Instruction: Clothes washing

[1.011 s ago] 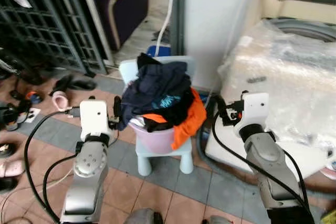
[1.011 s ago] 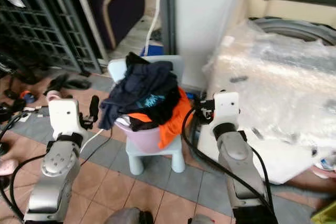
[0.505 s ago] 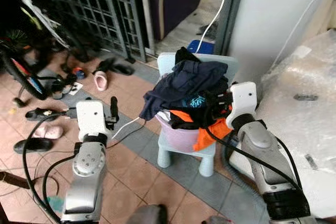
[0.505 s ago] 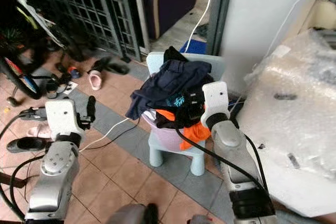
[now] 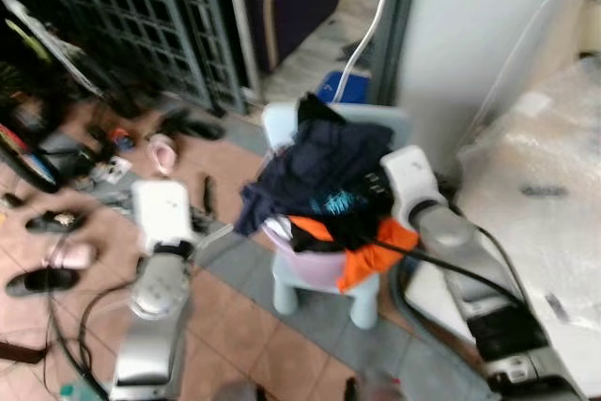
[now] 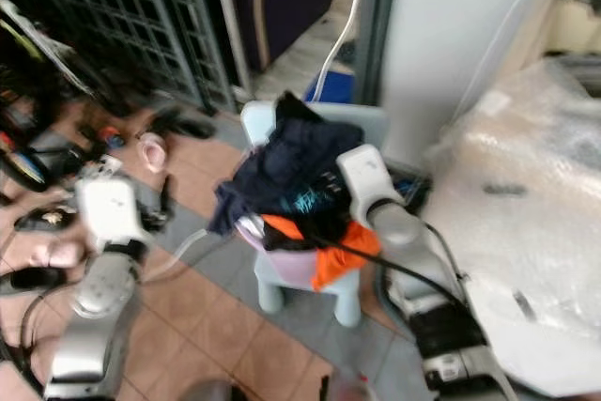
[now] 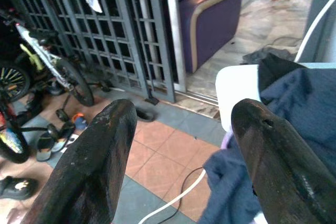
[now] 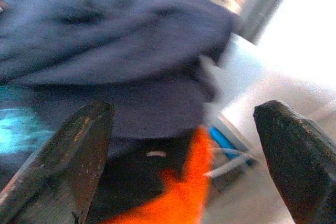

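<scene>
Clothes (image 5: 324,171) sit heaped in a pink basin (image 5: 315,265) on a pale blue child's chair (image 5: 324,288), a dark navy garment on top and an orange one (image 5: 371,255) spilling over the basin's right side. On my left I see shoes (image 5: 52,251) scattered over the tiled floor before a metal grille (image 5: 141,16). My left gripper (image 7: 181,145) hangs spread wide and holds nothing; its wrist view adds a bicycle (image 7: 47,69) and a purple sofa (image 7: 215,11) behind the grille. My right gripper (image 8: 181,150) hovers close over the pile, fingers wide apart, grasping nothing. At far right lies a plastic-wrapped bulk (image 5: 540,157).
</scene>
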`<state>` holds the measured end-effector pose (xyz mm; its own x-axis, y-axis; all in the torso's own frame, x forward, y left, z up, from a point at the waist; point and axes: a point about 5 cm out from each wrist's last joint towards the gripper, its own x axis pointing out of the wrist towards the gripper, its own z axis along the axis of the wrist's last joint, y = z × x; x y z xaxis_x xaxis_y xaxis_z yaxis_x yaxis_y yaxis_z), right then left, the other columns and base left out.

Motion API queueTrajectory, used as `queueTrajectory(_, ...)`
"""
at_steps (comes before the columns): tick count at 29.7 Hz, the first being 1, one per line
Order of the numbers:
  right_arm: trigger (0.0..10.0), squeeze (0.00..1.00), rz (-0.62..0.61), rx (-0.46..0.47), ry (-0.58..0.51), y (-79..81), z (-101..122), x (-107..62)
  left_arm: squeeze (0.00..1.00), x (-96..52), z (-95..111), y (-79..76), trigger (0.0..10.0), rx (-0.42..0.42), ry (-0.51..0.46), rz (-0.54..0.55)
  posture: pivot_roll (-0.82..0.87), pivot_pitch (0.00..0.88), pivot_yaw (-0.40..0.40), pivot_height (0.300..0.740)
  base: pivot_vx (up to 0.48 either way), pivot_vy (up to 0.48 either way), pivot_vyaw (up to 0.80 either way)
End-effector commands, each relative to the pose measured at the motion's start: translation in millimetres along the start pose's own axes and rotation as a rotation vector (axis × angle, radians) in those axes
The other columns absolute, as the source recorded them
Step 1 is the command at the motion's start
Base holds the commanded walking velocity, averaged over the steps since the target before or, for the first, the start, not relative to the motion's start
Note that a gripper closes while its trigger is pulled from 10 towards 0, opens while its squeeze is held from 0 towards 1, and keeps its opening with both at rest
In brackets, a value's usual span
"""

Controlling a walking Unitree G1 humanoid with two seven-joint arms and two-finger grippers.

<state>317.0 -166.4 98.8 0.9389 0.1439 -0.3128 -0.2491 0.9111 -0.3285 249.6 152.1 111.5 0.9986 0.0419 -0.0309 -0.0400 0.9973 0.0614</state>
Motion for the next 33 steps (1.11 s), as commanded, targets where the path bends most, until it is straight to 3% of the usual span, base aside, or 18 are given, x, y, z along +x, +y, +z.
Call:
queueTrajectory(1, 10.0, 0.00, 0.026, -0.011, -0.028, 10.4, 14, 6.4, 0.00, -1.2, 3, 12.8, 10.0, 0.009, -0.007, 0.034, 0.01, 0.118, 0.061, 0.740, 0.431, 0.000, 0.00)
queueTrajectory(12, 10.0, 0.00, 0.079, 0.011, 0.016, 30.3, 14, 25.6, 0.00, -6.4, 3, 8.1, 10.0, 0.013, 0.016, 0.025, 0.05, 0.130, 0.042, 0.740, 0.000, 0.000, 0.00)
queueTrajectory(13, 3.0, 0.00, 0.091, 0.013, 0.038, 34.1, 12, 29.1, 0.00, -7.3, 2, 9.4, 10.0, 0.015, 0.023, 0.029, 0.05, 0.130, 0.045, 0.740, 0.000, 0.000, 0.00)
queueTrajectory(14, 3.0, 0.00, 0.092, 0.014, 0.043, 34.8, 11, 30.1, 0.00, -7.4, 1, 9.8, 10.0, 0.016, 0.025, 0.030, 0.05, 0.130, 0.045, 0.740, 0.000, 0.000, 0.00)
queueTrajectory(15, 0.0, 0.00, 0.109, 0.001, 0.049, 37.5, 10, 32.2, 0.00, -7.2, 2, 10.0, 10.0, 0.017, 0.026, 0.031, 0.05, 0.130, 0.045, 0.740, 0.000, 0.000, 0.00)
queueTrajectory(21, 0.0, 0.00, 0.178, -0.100, 0.047, 48.7, 9, 35.7, 0.00, -5.2, 3, 10.1, 10.0, 0.019, 0.031, 0.036, 0.05, 0.138, 0.045, 0.740, 0.000, 0.000, 0.00)
queueTrajectory(27, 0.0, 0.00, 0.323, -0.124, 0.070, 70.8, 0, 32.7, 0.00, -4.6, 1, 9.6, 10.0, 0.015, 0.043, 0.047, 0.05, 0.141, 0.034, 0.740, 0.000, 0.000, 0.00)
queueTrajectory(33, 0.0, 0.00, 0.403, -0.155, 0.072, 81.0, -4, 28.7, 0.00, -4.6, 0, 8.9, 10.0, 0.014, 0.051, 0.053, 0.05, 0.143, 0.019, 0.740, 0.000, 0.000, 0.00)
